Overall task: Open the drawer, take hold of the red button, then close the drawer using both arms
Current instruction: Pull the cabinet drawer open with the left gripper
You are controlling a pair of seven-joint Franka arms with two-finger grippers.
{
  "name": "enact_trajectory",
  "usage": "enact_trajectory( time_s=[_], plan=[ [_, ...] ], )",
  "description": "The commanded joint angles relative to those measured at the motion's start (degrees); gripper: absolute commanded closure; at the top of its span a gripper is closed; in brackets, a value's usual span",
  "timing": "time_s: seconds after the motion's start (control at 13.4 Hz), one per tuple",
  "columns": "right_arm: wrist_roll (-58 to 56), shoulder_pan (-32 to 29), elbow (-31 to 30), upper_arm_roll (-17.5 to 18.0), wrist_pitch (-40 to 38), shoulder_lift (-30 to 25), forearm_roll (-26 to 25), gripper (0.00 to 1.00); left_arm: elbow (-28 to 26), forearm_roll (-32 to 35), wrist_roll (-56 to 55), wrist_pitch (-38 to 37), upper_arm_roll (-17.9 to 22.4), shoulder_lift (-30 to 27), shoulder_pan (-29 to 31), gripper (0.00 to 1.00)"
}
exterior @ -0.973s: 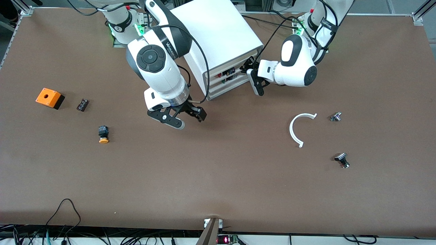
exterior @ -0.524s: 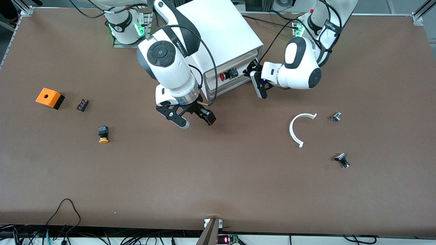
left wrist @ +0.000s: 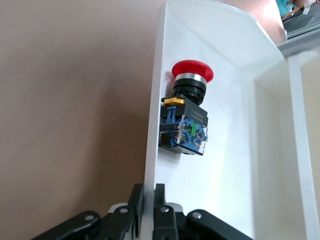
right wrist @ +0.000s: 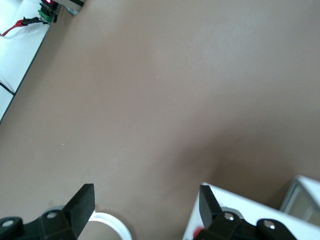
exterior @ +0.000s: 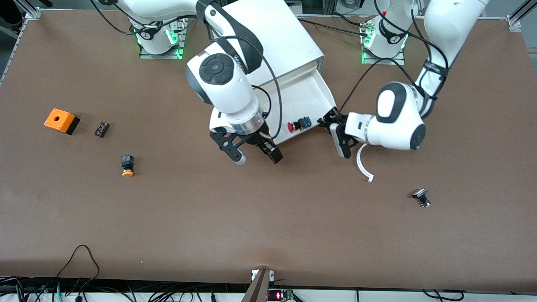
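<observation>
Since the earlier frames, the drawer (exterior: 308, 94) has been drawn well out of the cabinet (exterior: 268, 37) by the left gripper (exterior: 335, 131), whose fingers are clamped on the front panel's edge. The button (exterior: 298, 124) is thereby exposed, lying on its side just inside the drawer front. The right gripper (exterior: 251, 151) has been brought over the table beside the drawer, fingers spread and empty. Opening appears done; grabbing is judged next. A glossy red domed cap, a squarish black-blue body and smooth white walls are seen.
</observation>
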Motion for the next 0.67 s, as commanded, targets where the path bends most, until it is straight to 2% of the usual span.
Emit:
enact_trajectory(
  time_s=[0.0, 0.07, 0.22, 0.37, 0.45, 0.6],
  plan=[
    [6.9, 2.7, 4.8, -0.9, -1.1, 3.1, 0.0, 0.01, 3.7, 4.7, -0.2, -0.3, -0.2, 3.0, -0.8, 1.00],
    [7.9, 4.1, 4.7, -0.9, -1.5, 3.2, -0.8, 0.01, 3.8, 5.8, 0.7, -0.1, -0.3, 3.0, -0.9, 0.01],
    [8.8, 6.2, 4.7, -0.9, -1.0, 4.9, -2.9, 0.01, 4.1, 6.3, -0.2, -0.6, -0.6, 1.8, -0.6, 0.00],
    [11.0, 7.8, 4.4, -0.9, -1.5, 6.1, -3.1, 0.01, 5.9, 6.3, -2.7, -4.6, -0.2, 1.7, 0.1, 0.00],
    [12.2, 8.5, 4.4, -0.8, -1.5, 6.7, -3.1, 0.01, 8.5, 6.7, -6.5, -8.8, 0.0, 1.4, 0.4, 0.00],
    [14.4, 9.4, 4.4, -0.8, -1.5, 8.1, -2.9, 0.01, 15.5, 12.3, -17.1, -17.5, 0.5, 1.4, 0.6, 0.00]
  ],
)
